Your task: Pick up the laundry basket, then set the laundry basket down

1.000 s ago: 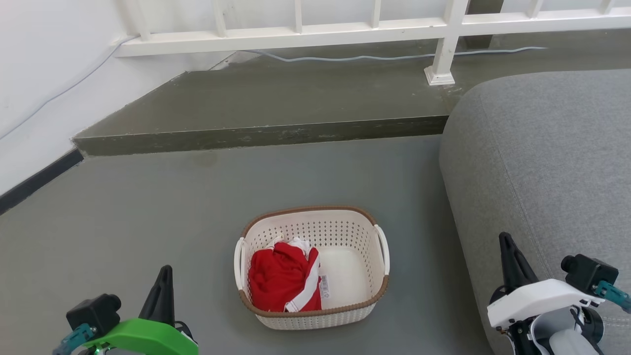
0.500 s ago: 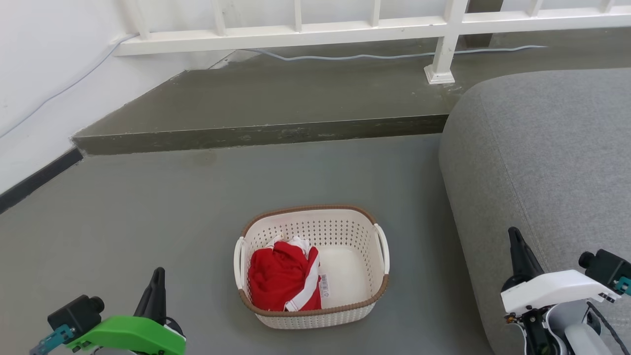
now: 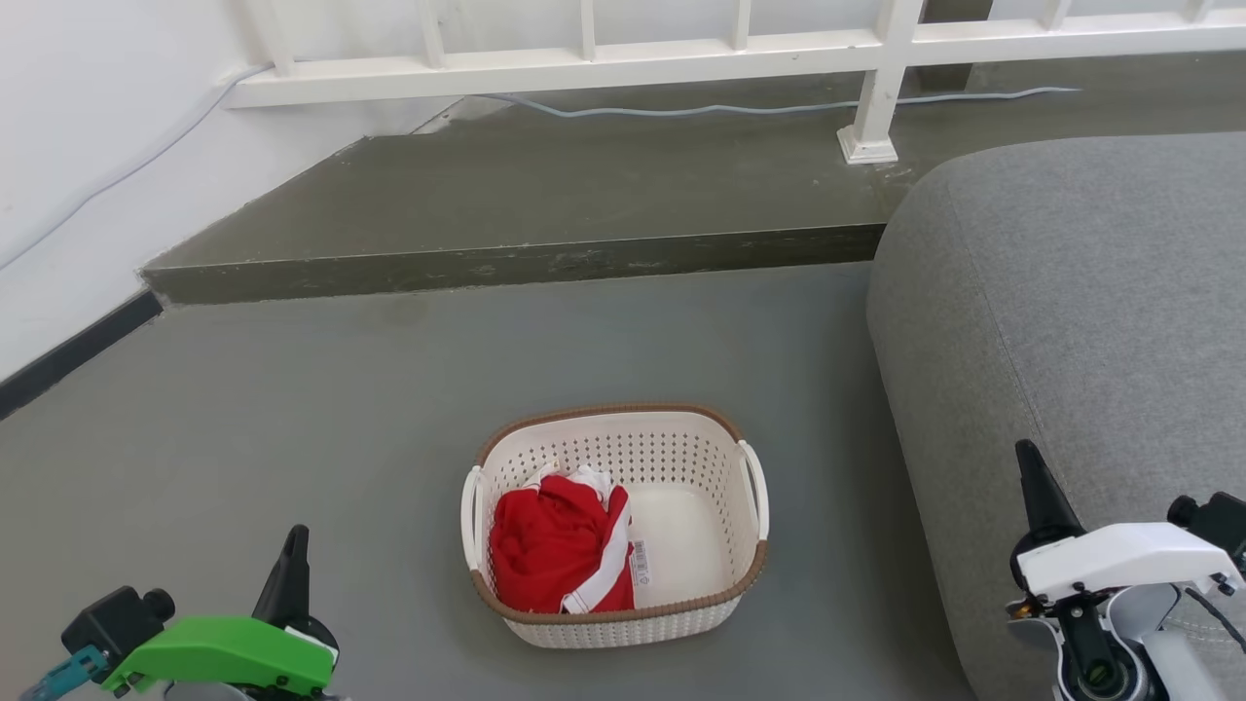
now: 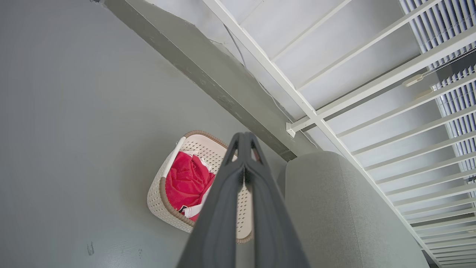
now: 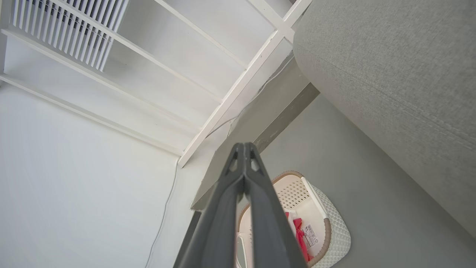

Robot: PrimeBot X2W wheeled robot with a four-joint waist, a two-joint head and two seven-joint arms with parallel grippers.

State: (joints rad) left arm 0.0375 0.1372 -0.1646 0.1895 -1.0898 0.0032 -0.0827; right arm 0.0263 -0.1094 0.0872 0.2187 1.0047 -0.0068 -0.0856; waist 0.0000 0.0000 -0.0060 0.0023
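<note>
The laundry basket [image 3: 633, 450] sits on the floor [image 3: 389, 409], long axis crosswise; the left tool [image 3: 292, 557] lies left of it and nearer, the right tool [image 3: 1038, 479] farther off right (both pressed together, holding nothing).

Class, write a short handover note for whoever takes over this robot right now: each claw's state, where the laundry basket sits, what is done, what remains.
The left claw is shut and empty, low on the robot's left, apart from the basket.
The right claw is shut and empty, by the grey sofa.
The laundry basket stands upright on the floor between them, with a red garment in its left half; neither handle is held.
Done: the basket has been lifted and set back down.
Left: nothing but to finish drawing the arms back.
</note>
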